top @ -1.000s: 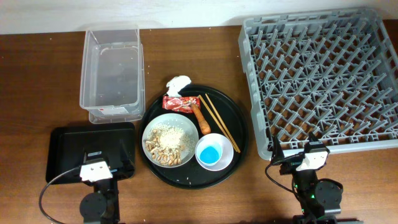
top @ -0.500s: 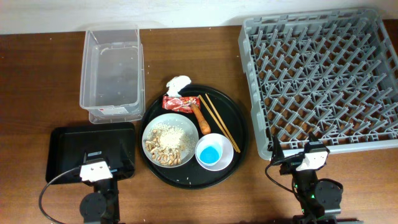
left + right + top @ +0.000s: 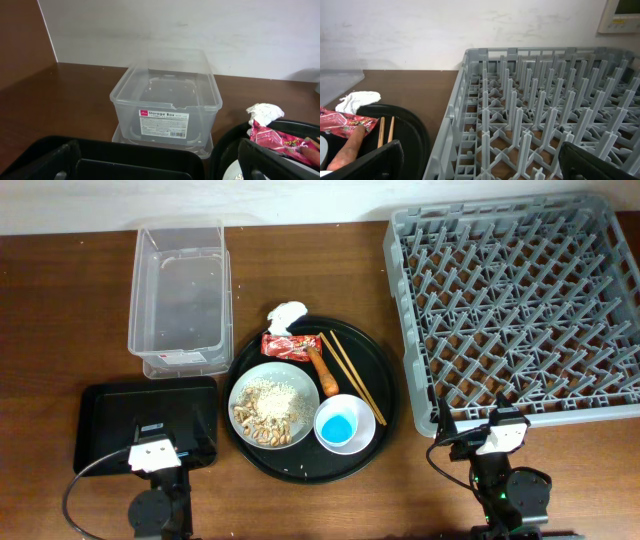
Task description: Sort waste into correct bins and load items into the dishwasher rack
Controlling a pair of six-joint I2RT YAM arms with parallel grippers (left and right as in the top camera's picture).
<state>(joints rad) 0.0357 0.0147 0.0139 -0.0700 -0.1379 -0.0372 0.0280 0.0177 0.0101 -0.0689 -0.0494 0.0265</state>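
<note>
The crumpled white tissue (image 3: 287,315), red wrapper (image 3: 290,346), carrot piece (image 3: 323,370), two chopsticks (image 3: 352,377), pale dish (image 3: 300,380) holding beige scraps (image 3: 262,420), and the blue-inside cup (image 3: 345,423) all lie on or at the rim of a round black tray (image 3: 390,395). The clear tub (image 3: 178,295) stands at the back left, and the flat black tray (image 3: 110,415) lies in front of it. The grey rack (image 3: 515,310) fills the right side. My left gripper (image 3: 155,448) is open over the flat tray's front edge. My right gripper (image 3: 497,430) is open at the rack's front edge. Both are empty.
In the left wrist view the open gripper (image 3: 160,167) faces the tub (image 3: 167,100), with the tissue (image 3: 263,112) and wrapper (image 3: 280,140) to the right. In the right wrist view the open gripper (image 3: 482,167) faces the rack (image 3: 540,100). A white wall is behind.
</note>
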